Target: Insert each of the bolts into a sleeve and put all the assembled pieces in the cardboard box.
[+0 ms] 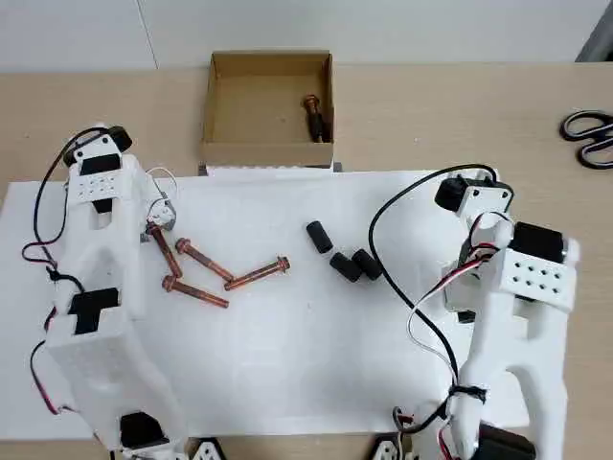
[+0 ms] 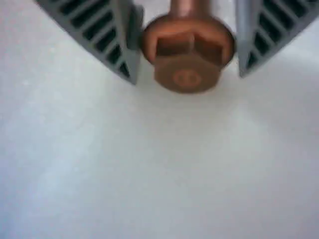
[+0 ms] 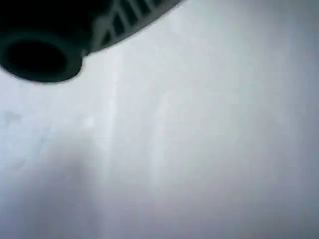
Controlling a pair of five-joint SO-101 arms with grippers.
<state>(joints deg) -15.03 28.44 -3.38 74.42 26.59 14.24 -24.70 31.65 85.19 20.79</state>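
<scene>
Several copper bolts lie on the white mat [image 1: 316, 364], among them one [image 1: 203, 260] and another [image 1: 257, 274]. My left gripper [image 1: 158, 218] stands open astride the head of the leftmost bolt [image 1: 164, 251]. In the left wrist view that bolt head [image 2: 187, 50] rests on the mat, with a narrow gap to the fingers [image 2: 114, 40] on each side. Three black sleeves [image 1: 346, 267] lie mid-mat. My right gripper [image 1: 465, 302] is at the mat's right side, shut on another black sleeve [image 3: 40, 57] beside a ribbed finger [image 3: 129, 20]. The cardboard box [image 1: 218, 105] holds one assembled piece [image 1: 314, 115].
Scissors [image 1: 589, 137] lie on the wooden table at the far right. Cables loop from both arms over the mat's edges. The front middle of the mat is bare.
</scene>
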